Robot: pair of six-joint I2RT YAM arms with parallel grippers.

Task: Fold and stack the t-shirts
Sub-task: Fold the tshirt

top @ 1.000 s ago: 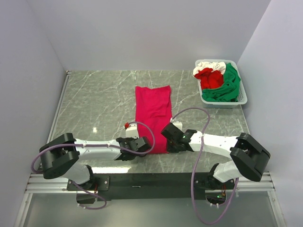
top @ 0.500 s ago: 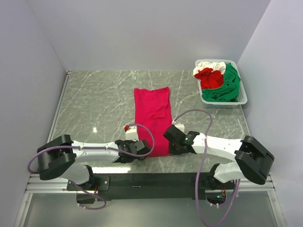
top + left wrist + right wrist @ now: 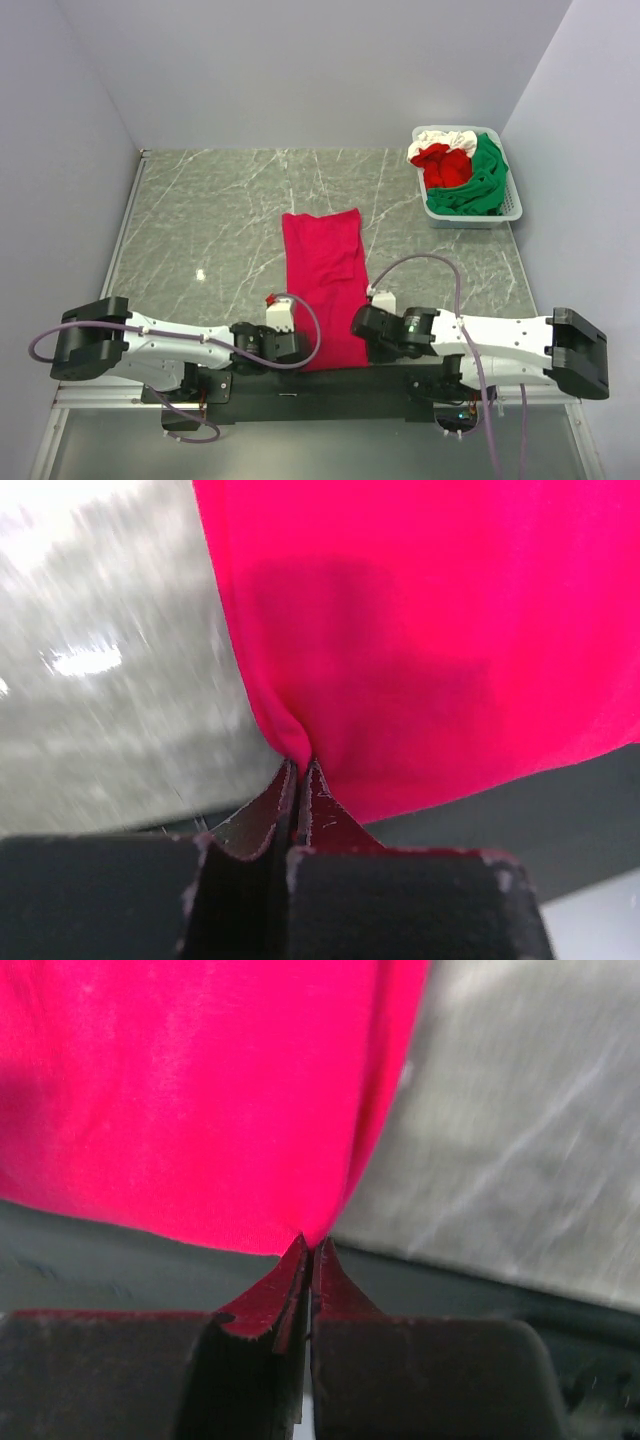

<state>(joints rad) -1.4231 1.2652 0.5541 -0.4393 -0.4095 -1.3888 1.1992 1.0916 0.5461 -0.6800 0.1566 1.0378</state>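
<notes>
**Crimson shirt pinched at its 2 near corners**

The crimson shirt (image 3: 322,280) lies flat as 1 long, narrow strip, plain and fairly smooth, in the middle of the desk (image 3: 200,220). Its long axis runs from the near edge toward the far wall, and its near end reaches past the desk's edge.

The left tool (image 3: 298,772) is clamped tight on the near left corner, and the right tool (image 3: 310,1250) on the near right corner.

A green shirt (image 3: 482,182), red shirt (image 3: 446,166) and white shirt (image 3: 440,138) sit bunched in the basket (image 3: 470,217) at the far right.
</notes>
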